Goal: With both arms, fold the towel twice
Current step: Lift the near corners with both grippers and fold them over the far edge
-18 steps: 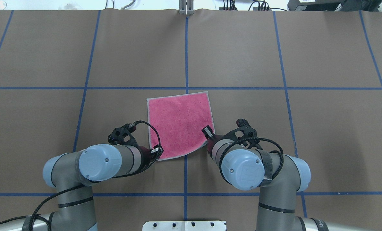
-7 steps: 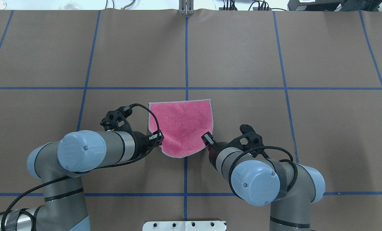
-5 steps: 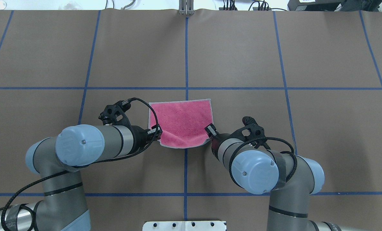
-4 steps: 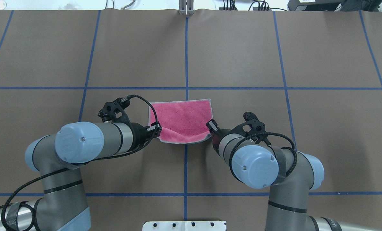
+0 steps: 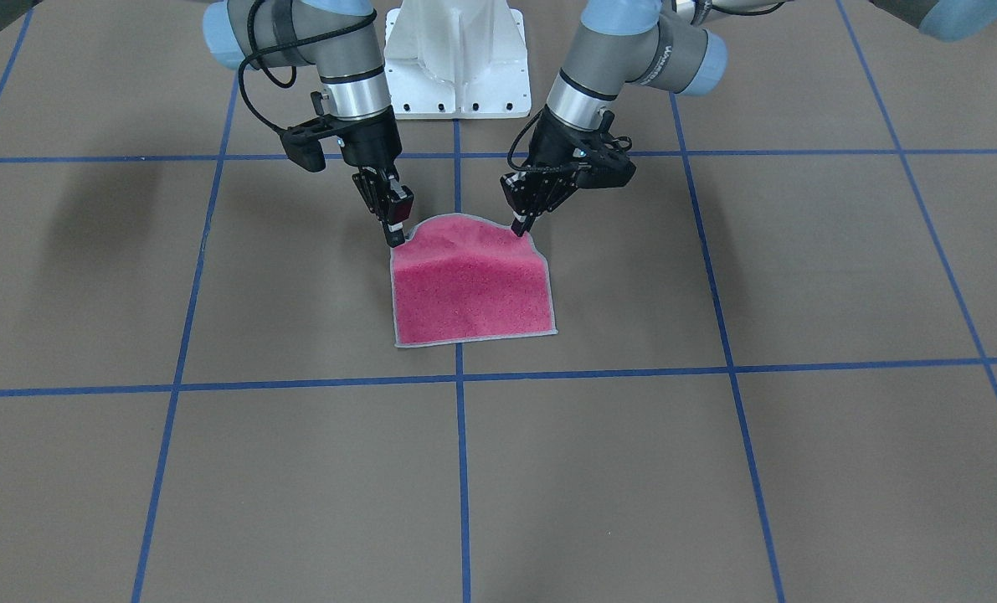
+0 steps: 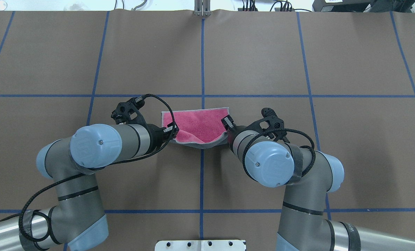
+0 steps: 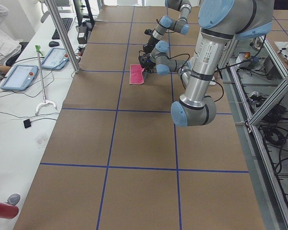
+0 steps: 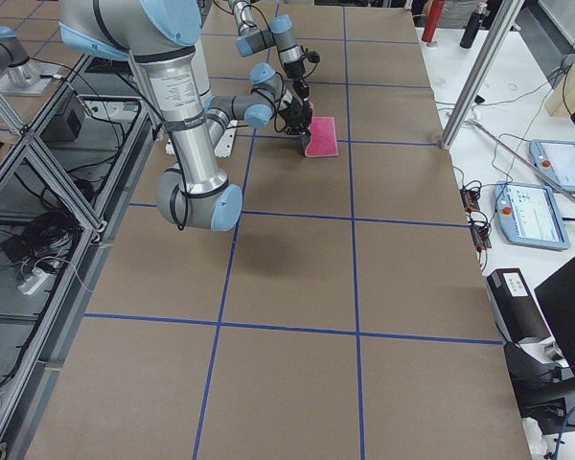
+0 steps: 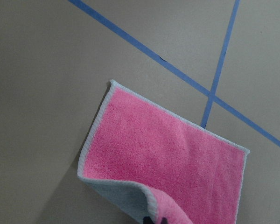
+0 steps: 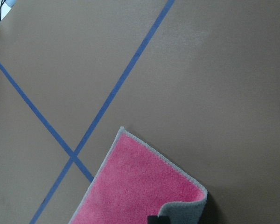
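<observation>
Brown tabletop [image 5: 716, 486] gridded with blue tape lines [image 5: 297, 383]; a tablet [image 7: 19, 76] lies on the white surface alongside. The pink towel [image 5: 469, 289] lies near the centre. Left gripper [image 5: 519, 226] and right gripper [image 5: 393, 237] each pinch one robot-side corner, held off the tabletop with the grey underside showing.

The towel [image 5: 473, 289] lies pink face up on the brown table [image 5: 716, 469], with one edge raised off the surface. The left gripper [image 5: 520, 228] pinches one corner of that raised towel edge; the right gripper [image 5: 395, 237] pinches the other. The white pedestal [image 5: 456, 59] stands beyond the towel's raised edge. A blue tape line [image 5: 462, 469] passes under the towel
</observation>
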Action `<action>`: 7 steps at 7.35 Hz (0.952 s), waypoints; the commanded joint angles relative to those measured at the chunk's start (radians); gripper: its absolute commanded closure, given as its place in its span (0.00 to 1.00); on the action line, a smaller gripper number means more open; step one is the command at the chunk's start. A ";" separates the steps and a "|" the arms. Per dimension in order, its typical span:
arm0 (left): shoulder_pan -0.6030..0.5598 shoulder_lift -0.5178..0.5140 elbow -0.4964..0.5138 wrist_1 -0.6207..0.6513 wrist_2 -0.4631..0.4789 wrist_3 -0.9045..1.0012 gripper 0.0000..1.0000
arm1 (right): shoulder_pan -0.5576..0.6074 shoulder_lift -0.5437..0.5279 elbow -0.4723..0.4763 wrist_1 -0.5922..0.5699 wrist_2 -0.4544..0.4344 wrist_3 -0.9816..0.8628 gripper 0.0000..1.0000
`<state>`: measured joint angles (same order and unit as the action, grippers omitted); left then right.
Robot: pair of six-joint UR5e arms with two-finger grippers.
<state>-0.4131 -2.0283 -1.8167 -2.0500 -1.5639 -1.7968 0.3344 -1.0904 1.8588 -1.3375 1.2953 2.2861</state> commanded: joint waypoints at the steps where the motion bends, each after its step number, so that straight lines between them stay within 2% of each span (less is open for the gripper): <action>1: -0.016 -0.006 0.031 0.001 0.001 0.001 1.00 | 0.015 0.004 -0.010 0.001 -0.001 0.000 1.00; 5: -0.030 -0.024 0.074 -0.001 0.001 0.002 1.00 | 0.037 0.046 -0.091 0.006 0.002 -0.016 1.00; 7: -0.032 -0.032 0.083 -0.001 0.001 0.002 1.00 | 0.040 0.047 -0.093 0.006 0.002 -0.017 1.00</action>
<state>-0.4435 -2.0555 -1.7385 -2.0509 -1.5631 -1.7954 0.3726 -1.0471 1.7695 -1.3317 1.2977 2.2704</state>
